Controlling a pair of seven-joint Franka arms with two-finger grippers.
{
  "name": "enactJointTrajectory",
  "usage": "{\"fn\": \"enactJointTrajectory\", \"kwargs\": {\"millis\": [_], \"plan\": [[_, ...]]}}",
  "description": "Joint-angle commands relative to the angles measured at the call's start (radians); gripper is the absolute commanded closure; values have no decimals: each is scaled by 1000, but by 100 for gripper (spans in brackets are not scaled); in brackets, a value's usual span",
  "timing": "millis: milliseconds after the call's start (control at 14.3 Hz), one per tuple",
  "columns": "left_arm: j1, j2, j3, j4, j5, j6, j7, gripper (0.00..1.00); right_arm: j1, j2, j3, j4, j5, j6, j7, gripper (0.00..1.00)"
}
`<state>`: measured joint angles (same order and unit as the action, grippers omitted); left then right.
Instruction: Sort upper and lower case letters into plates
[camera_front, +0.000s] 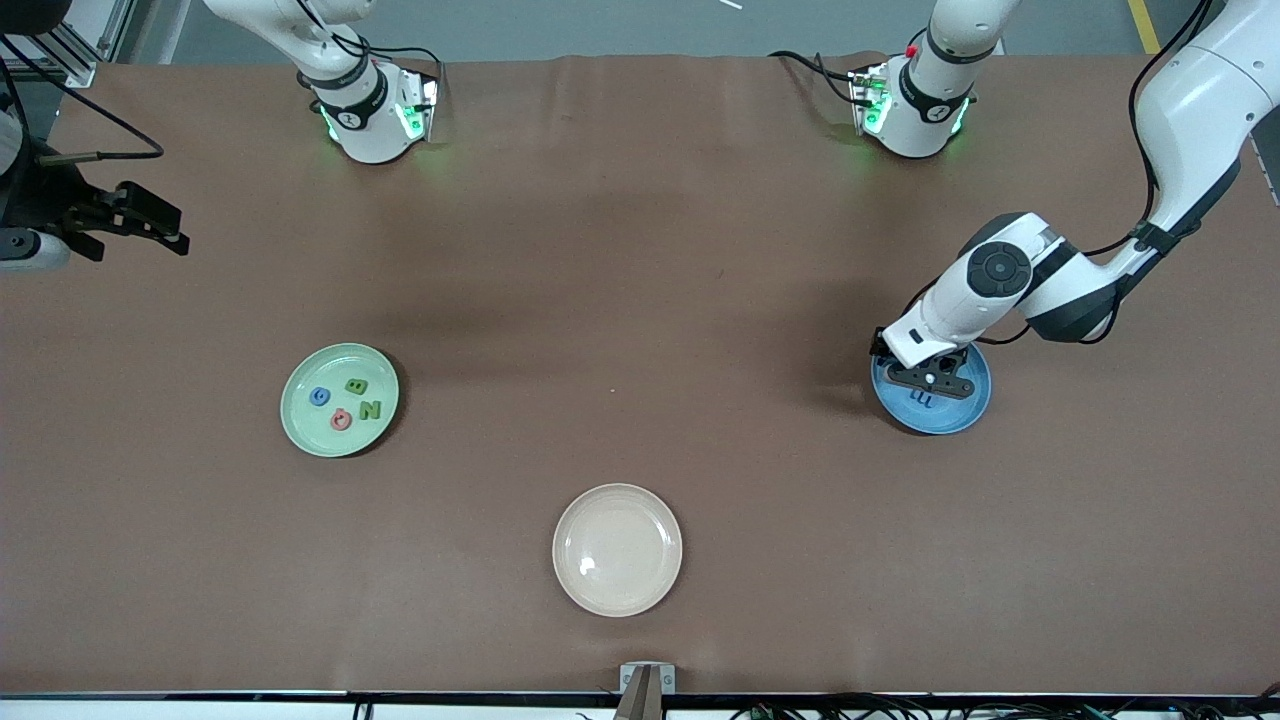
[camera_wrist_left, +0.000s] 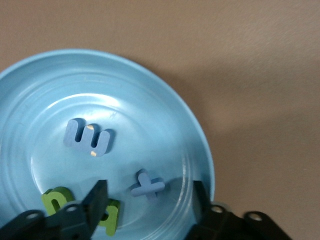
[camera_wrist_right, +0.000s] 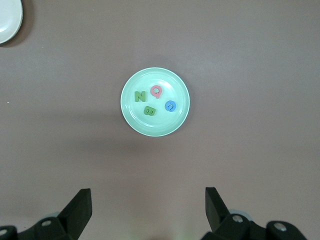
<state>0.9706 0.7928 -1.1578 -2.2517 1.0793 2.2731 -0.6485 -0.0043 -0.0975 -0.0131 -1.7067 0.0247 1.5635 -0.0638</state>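
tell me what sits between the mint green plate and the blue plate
Nothing: the front view shows only bare brown table between the mint green plate and the blue plate.

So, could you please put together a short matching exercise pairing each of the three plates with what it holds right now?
Things:
1. mint green plate
2. blue plate
3. cream plate

States:
A. nothing in it
B. letters N, Q, B and a blue letter
C. small letters, under the left gripper

Pairs: 1-B, 2-C, 3-A
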Motion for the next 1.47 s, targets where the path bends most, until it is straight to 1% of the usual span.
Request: {"fn": "enactJointTrajectory", "kwargs": {"millis": [0, 140, 349, 489, 559, 629, 768, 838, 978, 1048, 1187, 1257, 1397], "plan": [[16, -30, -66, 1, -1, -48, -10, 0, -6, -30, -1, -30, 24, 3, 19, 0], [49, -29, -149, 29, -59, -125, -6, 0, -6, -30, -1, -30, 24, 3, 18, 0], [53, -30, -271, 142, -172, -310, 4, 0, -6, -30, -1, -30, 23, -3, 16, 0], [46, -32, -319, 236, -252, -407, 58, 0, -6, -30, -1, -31, 23, -5, 16, 0], [45, -62, -324, 279, -310, -431, 120, 0, -6, -30, -1, -31, 23, -7, 16, 0], [45, -129, -322, 315, -381, -431, 191, 0, -6, -30, -1, -31, 21, -8, 16, 0], [40, -242, -297, 386, -520, -435, 338, 0, -6, -30, -1, -31, 17, -5, 15, 0], [36, -298, -261, 421, -591, -434, 392, 0, -5, -30, -1, -31, 15, -3, 15, 0], [13, -406, -157, 475, -746, -434, 479, 0, -5, -30, -1, -31, 12, -2, 15, 0], [13, -440, -113, 497, -813, -434, 528, 0, -5, -30, -1, -31, 11, 0, 12, 0], [16, -509, -33, 524, -896, -435, 570, 0, -5, -30, -1, -31, 11, 4, 10, 0], [16, -538, -10, 531, -924, -438, 569, 0, -5, -30, -1, -31, 8, 4, 9, 0], [17, -611, 20, 543, -940, -443, 570, 0, -5, -30, -1, -31, 6, 6, 6, 0]]}}
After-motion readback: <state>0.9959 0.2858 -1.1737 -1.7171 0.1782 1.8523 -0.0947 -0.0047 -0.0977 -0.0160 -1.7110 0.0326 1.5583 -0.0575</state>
